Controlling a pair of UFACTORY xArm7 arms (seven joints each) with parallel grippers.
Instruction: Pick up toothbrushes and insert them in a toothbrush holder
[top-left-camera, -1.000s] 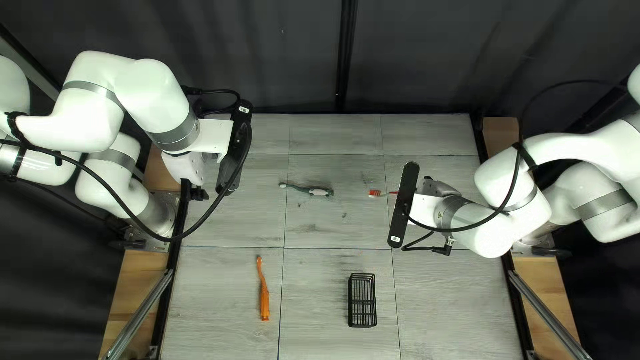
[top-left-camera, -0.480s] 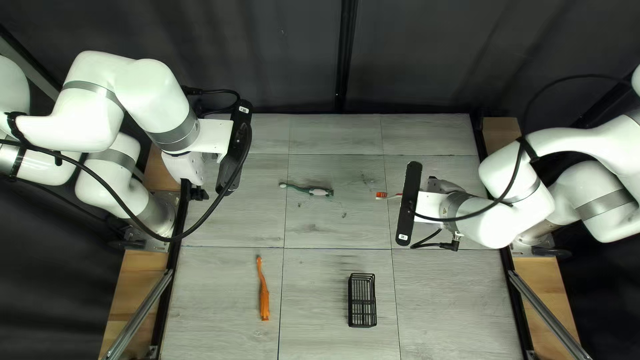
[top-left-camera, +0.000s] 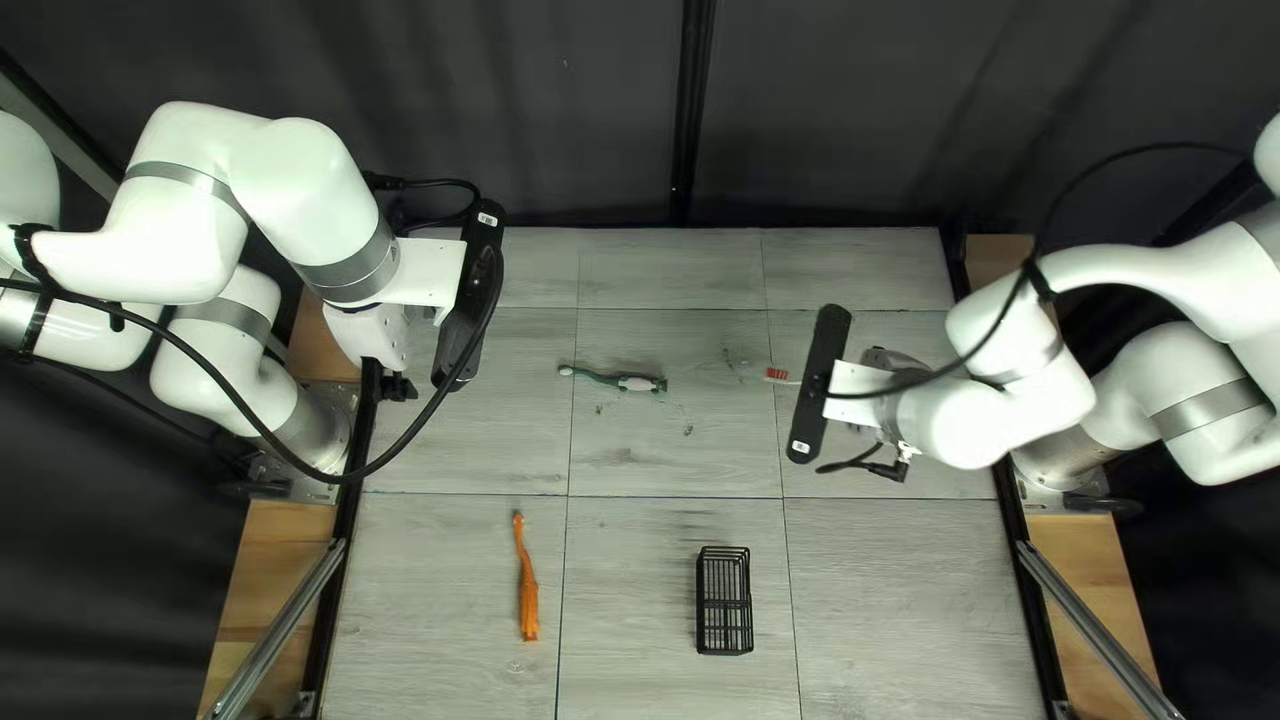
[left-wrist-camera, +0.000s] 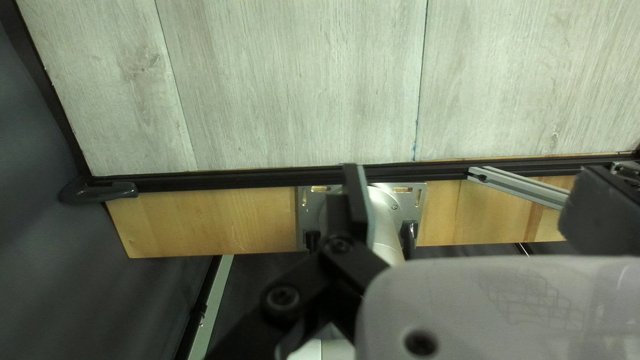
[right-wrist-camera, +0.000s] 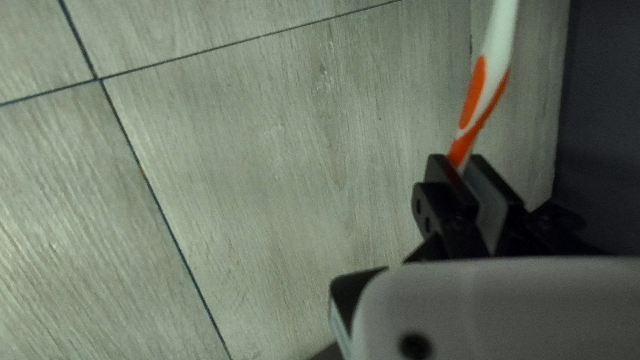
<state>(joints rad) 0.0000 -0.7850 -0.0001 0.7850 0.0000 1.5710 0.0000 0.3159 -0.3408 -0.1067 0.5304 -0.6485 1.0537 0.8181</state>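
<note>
1. Toothbrush, orange and white point(right-wrist-camera: 490, 77), is pinched in the right gripper's point(right-wrist-camera: 473, 160) narrowed fingers, above the table point(top-left-camera: 667, 667).
2. Its head is aimed away, toward the green toothbrush point(top-left-camera: 638, 384); its long axis is laid crosswise.
3. None is inserted in the wire holder point(top-left-camera: 724, 600); the orange toothbrush point(top-left-camera: 528, 594) is ungrasped.
4. Left gripper point(left-wrist-camera: 468, 175): spread, unloaded.

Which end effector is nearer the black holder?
Right. The right end effector hangs beyond and rightward of the holder; the left end effector is farther off, near the table's left edge.
</note>
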